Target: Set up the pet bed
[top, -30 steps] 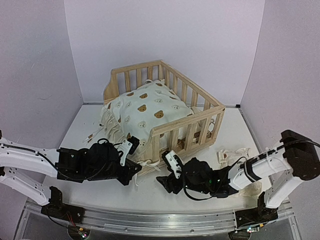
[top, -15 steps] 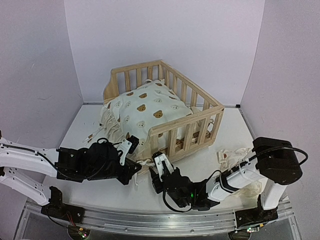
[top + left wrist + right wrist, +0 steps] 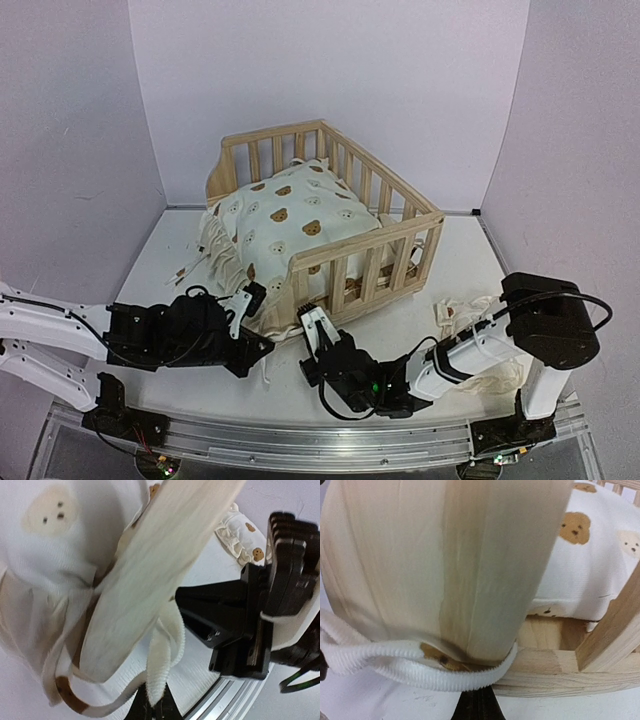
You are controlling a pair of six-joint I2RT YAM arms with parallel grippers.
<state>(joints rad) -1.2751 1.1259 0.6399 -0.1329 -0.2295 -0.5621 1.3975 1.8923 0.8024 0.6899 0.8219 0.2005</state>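
The pet bed (image 3: 345, 170), a pine slatted frame, stands mid-table with a cream bear-print cushion (image 3: 285, 215) bulging over its open left side. Both grippers are low at its near corner post (image 3: 299, 292). My left gripper (image 3: 152, 706) is shut on a white ribbed cushion tie (image 3: 159, 665) that hangs beside the post (image 3: 165, 555). My right gripper (image 3: 477, 705) is shut at the foot of the post (image 3: 445, 565), pinching another tie (image 3: 420, 667) that wraps around the post's base. From above, the left gripper (image 3: 256, 346) and right gripper (image 3: 306, 338) lie either side of that corner.
A small bear-print pillow (image 3: 470, 315) lies on the table to the right, by the right arm's elbow (image 3: 550, 320). Loose ties (image 3: 190, 268) trail from the cushion's left edge. The table's metal front rail (image 3: 300, 440) runs on the near side of both wrists.
My right gripper has swung left to the bed's near corner post and closed from open to shut. The left arm has sunk slightly back towards the near edge, still gripping its tie.
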